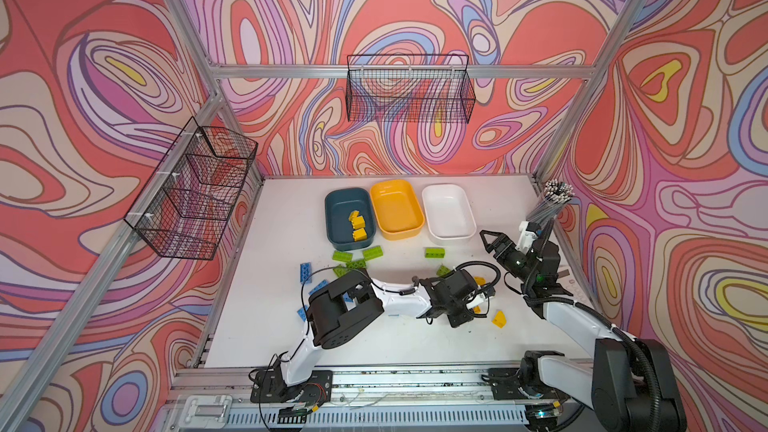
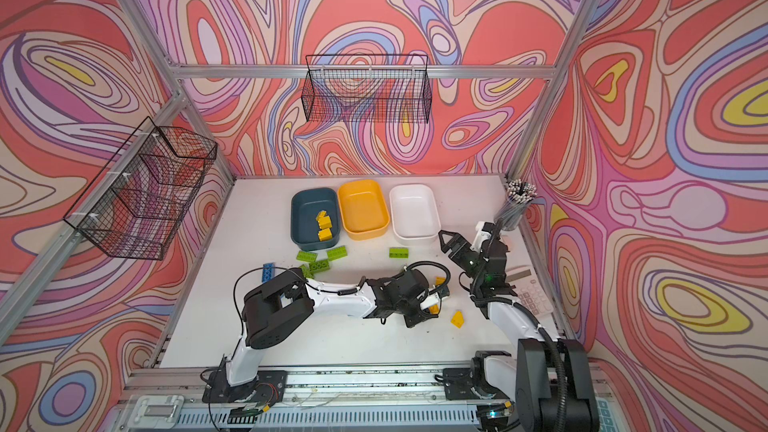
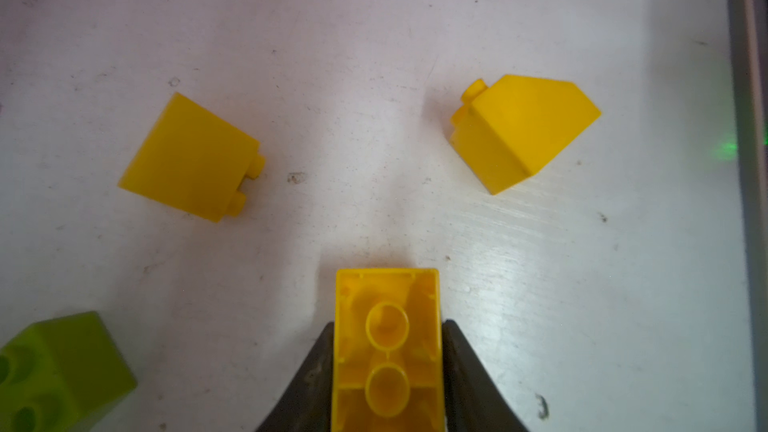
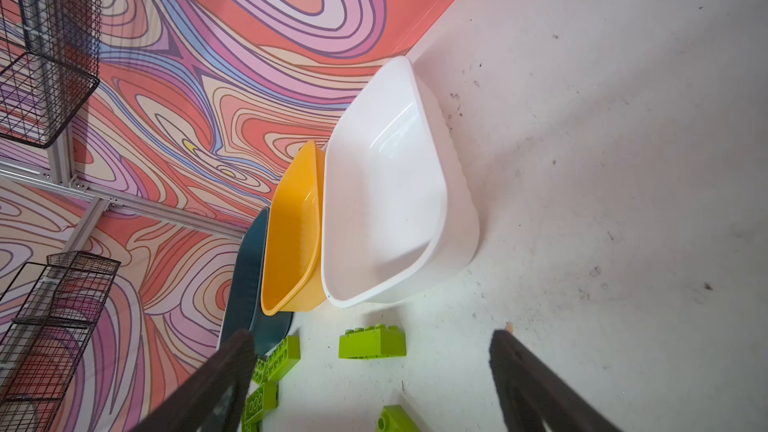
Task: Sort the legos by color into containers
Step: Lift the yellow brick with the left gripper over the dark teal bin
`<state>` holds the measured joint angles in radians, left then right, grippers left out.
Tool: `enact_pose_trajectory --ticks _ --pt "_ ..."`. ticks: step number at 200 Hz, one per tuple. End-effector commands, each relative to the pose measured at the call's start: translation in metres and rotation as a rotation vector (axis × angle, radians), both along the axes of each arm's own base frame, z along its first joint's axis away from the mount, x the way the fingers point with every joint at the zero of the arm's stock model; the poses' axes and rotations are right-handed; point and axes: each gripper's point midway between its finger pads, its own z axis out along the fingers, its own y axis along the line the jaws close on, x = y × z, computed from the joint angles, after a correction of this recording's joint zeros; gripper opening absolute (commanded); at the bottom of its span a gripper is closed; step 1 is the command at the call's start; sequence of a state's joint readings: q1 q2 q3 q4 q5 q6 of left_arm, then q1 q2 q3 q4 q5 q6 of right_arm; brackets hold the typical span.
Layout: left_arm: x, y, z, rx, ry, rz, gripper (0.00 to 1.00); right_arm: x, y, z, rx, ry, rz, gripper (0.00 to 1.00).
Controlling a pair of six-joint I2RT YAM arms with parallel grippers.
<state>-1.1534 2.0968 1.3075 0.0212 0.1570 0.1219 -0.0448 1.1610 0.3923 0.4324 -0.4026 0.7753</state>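
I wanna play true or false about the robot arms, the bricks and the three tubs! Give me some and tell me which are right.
The left gripper is clamped on a yellow brick. True.
The white tub has bricks in it. False: it is empty.
The dark teal tub holds yellow bricks. True.
The right gripper is shut. False: its jaws stand open, holding nothing.
The yellow-orange tub sits between the other two. True.

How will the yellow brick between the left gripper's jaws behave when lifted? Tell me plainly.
Probably stiff: the yellow brick looks like hard moulded plastic, so the left gripper should not squash it. Likely light, since its underside shows hollow. Its smooth sides might slip or pivot between the narrow jaws.
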Motion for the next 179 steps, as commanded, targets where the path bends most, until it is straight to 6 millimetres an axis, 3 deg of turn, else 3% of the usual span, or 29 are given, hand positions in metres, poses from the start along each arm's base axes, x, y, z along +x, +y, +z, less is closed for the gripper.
enact_pose_trajectory --ticks 1,25,55,94,131,157,179 --pt "0.007 -0.002 0.009 -0.007 -0.058 0.003 0.33 -0.002 -0.004 -0.006 -0.009 0.010 -0.018 0.93" --pt "0.011 0.002 0.022 -0.029 -0.092 0.027 0.30 -0.002 -0.004 -0.005 -0.010 0.007 -0.017 0.93" --pt "0.023 0.013 0.056 -0.065 -0.176 0.087 0.27 -0.003 -0.004 -0.004 -0.015 0.006 -0.019 0.93" --pt "0.054 0.048 0.108 -0.085 -0.289 0.209 0.26 -0.003 -0.003 -0.002 -0.018 -0.002 -0.013 0.93" --pt "0.105 0.107 0.149 -0.107 -0.321 0.404 0.25 -0.004 -0.002 0.000 -0.012 -0.015 -0.005 0.92" --pt "0.162 0.175 0.166 -0.078 -0.308 0.684 0.26 -0.004 -0.001 -0.001 -0.007 -0.015 0.000 0.93" --pt "0.199 0.233 0.175 -0.112 -0.221 0.907 0.27 -0.003 0.000 -0.002 -0.004 -0.013 0.002 0.92"
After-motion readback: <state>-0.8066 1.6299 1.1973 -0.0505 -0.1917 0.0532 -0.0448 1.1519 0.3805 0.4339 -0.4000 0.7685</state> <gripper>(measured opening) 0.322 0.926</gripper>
